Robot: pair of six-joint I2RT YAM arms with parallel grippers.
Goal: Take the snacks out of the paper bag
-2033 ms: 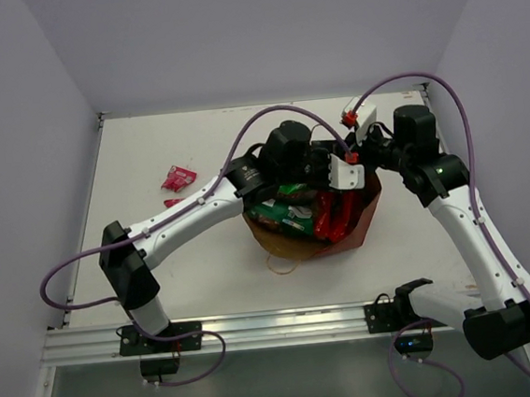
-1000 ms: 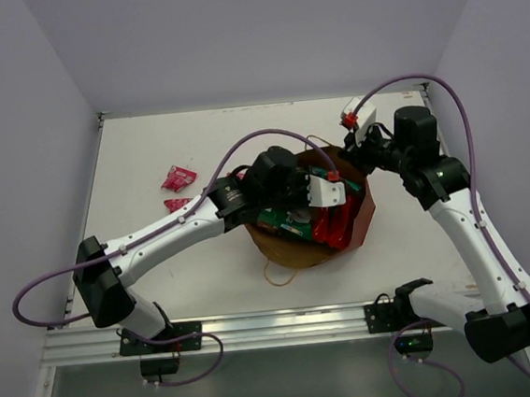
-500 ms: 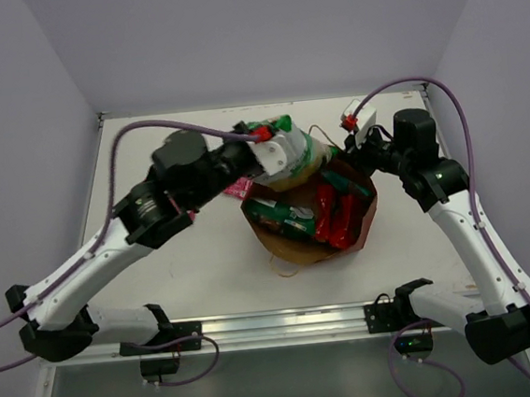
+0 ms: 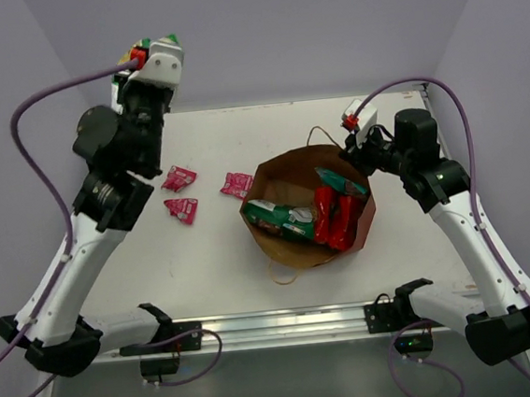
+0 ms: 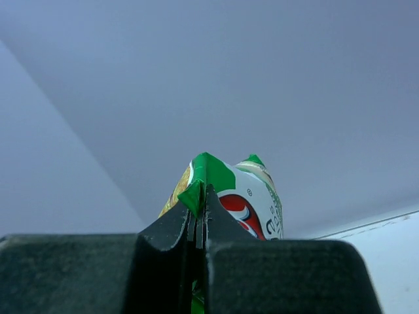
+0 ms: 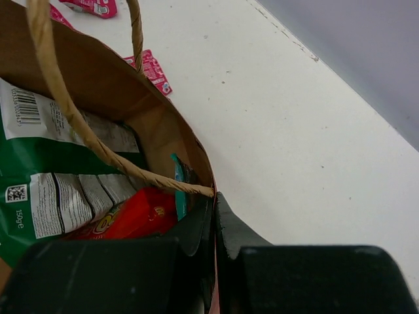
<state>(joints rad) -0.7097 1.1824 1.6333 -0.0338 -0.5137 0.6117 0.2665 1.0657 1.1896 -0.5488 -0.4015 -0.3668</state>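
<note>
High overhead now, clamped chip bag [image 5: 247, 196]

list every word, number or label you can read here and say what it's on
"150g e": white back panel of the green packet inside the paper bag.
Barcode digits and fine print on that packet: too small to read.
Red logo and side lettering on the chip bag: partly hidden, not readable.
Yellow print on the red packet: blurred.
Print on the pink sachets: too small.
</note>
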